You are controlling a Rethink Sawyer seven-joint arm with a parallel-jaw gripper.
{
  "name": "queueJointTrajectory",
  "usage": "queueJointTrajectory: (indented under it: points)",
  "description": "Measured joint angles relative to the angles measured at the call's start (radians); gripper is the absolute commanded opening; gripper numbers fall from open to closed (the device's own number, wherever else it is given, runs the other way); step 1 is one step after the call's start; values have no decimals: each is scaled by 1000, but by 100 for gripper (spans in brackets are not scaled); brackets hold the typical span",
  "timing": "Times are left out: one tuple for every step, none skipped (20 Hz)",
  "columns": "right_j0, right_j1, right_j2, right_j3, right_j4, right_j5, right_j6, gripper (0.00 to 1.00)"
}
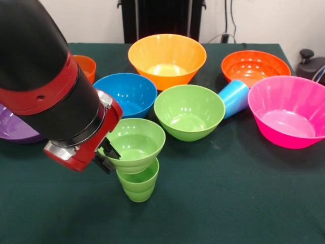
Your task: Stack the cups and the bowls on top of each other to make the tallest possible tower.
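A small green bowl [136, 143] is held in the air over the upright lime green cup [138, 184] at the table's near middle. My gripper [108, 156] comes in from the upper left. Its black fingers [112, 149] straddle the bowl's left rim, one inside and one outside, shut on it. The light blue cup [234, 97] lies on its side between a larger green bowl [189, 112] and the pink bowl [289, 111]. A blue bowl [127, 93], a big yellow-orange bowl [166, 58], an orange bowl [254, 66], a small orange bowl [86, 66] and a purple bowl [15, 131] stand around.
The dark green tablecloth [228, 203] covers the table. A black device [311, 63] stands past the table's far right corner. The arm's thick red and black wrist [61, 101] hides part of the purple bowl and the table's left side.
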Motion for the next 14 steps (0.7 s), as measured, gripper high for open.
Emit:
queueJointTrajectory:
  points:
    - [2,-1,-10,0,10,0,0,0]
    - [3,-1,-15,0,15,-1,0,0]
    - [3,-1,-17,0,17,-1,0,0]
    - [6,-2,-27,0,23,-5,0,0]
    - [7,-3,-32,0,28,-8,0,0]
    - [9,-3,-36,0,33,-11,0,0]
    - [10,-4,-39,0,39,-15,0,0]
    - [11,-4,-42,0,43,-19,0,0]
    - [13,-5,-44,0,45,-22,0,0]
    - [16,-5,-48,0,49,-28,0,0]
    - [19,-6,-53,0,50,-34,0,0]
    - [23,-7,-57,0,50,-39,0,0]
    - [30,-7,-62,-1,50,-46,0,0]
    - [36,-7,-63,-3,50,-49,0,0]
